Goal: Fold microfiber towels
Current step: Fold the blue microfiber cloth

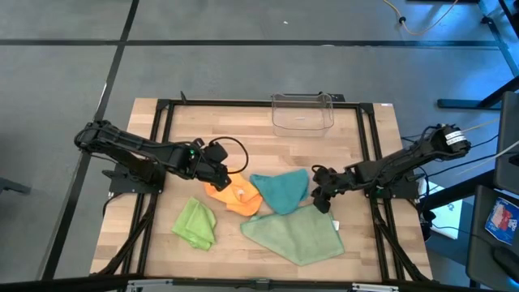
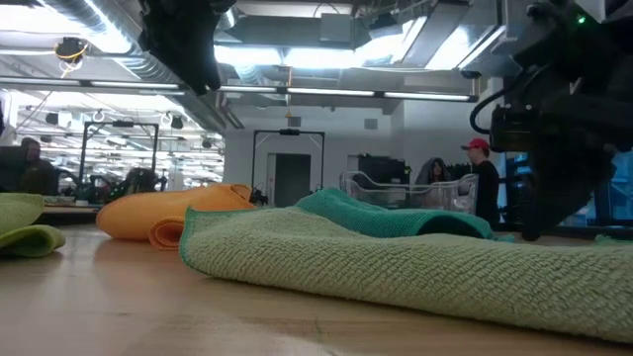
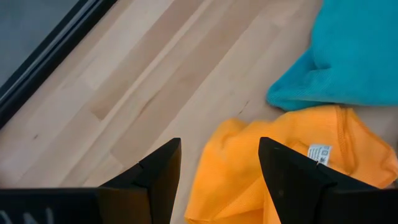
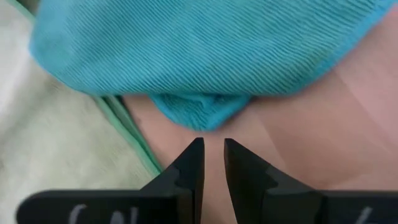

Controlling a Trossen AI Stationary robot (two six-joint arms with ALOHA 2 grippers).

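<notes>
Lime green towel [image 1: 196, 223] lies crumpled on the wooden bench [image 1: 154, 134], well to the near side of the left gripper [image 1: 228, 173] and apart from it; in the low view only its edge shows.

Orange towel [image 1: 233, 195] is bunched in a loose heap with a white care label [image 3: 319, 152] showing. The left gripper sits directly above its rim, fingers [image 3: 160, 171] about half open, one over bare wood and the other over orange fabric. Nothing is pinched between them; the tips are well above the cloth.

Teal towel [image 1: 281, 189] lies rumpled between the two grippers, one corner just beside the orange towel, its near edge overlapping the pale sage green towel [image 1: 295, 233], which spreads flatter and wider than the rest, with a darker green hem.

Right gripper [image 1: 319, 199] sits low just beside the teal towel's edge. Its fingers [image 4: 188, 168] stand nearly together with a narrow gap, empty. A folded teal lip [image 4: 200, 109] lies immediately ahead of the tips, not between them; sage towel lies to one side.

Clear plastic bin [image 1: 302, 112] stands at the bench's far edge, well beyond both grippers.
</notes>
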